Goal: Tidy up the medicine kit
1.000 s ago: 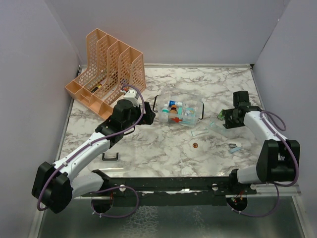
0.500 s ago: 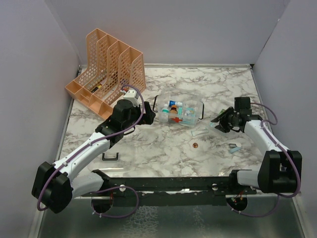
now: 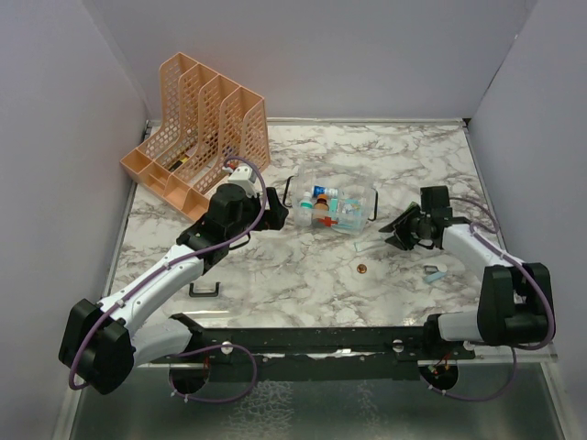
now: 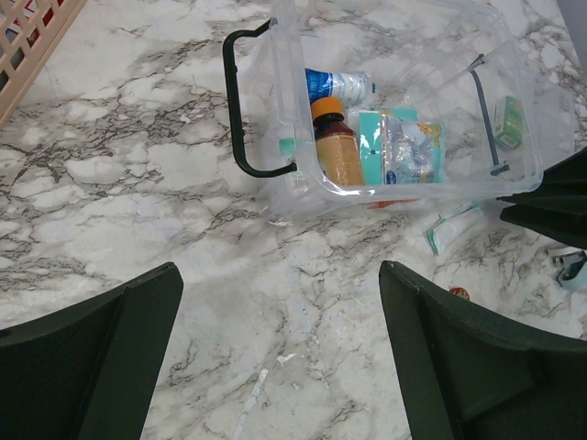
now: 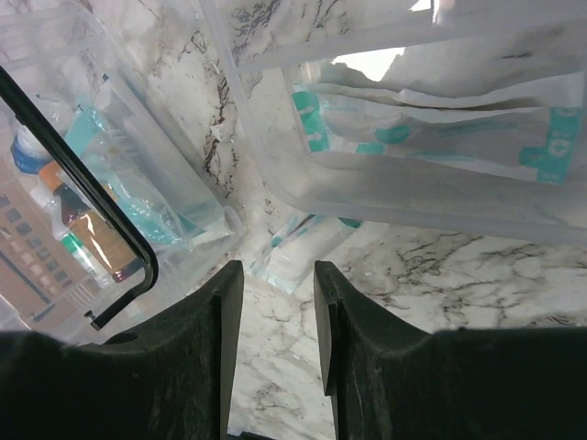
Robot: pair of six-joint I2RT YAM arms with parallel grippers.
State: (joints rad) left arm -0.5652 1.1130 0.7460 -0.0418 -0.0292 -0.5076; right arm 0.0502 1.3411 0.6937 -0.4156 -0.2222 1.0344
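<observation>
**Right claw closes in on the kit**

From above, we saw that over the last second the right claw (image 3: 396, 229) had swung in from the right edge of the table (image 3: 275, 266) toward the medicine kit (image 3: 335, 209). The kit had stayed put mid-table, nearer the far edge. The left claw (image 3: 273, 216) had held its place just left of the kit. We judged that the right arm was going for loose items beside the kit, so the packing was unfinished.

In the left wrist view, the left claw's fingers stood wide apart, clamped on nothing. The kit lay ahead of them, apparently open-topped, with bottles and packets inside.

In the right wrist view, the right claw's fingers stood a narrow gap apart with nothing between them. The kit lay up-left, a clear tray (image 5: 413, 128) up-right, and a teal packet (image 5: 298, 246) just ahead.
</observation>
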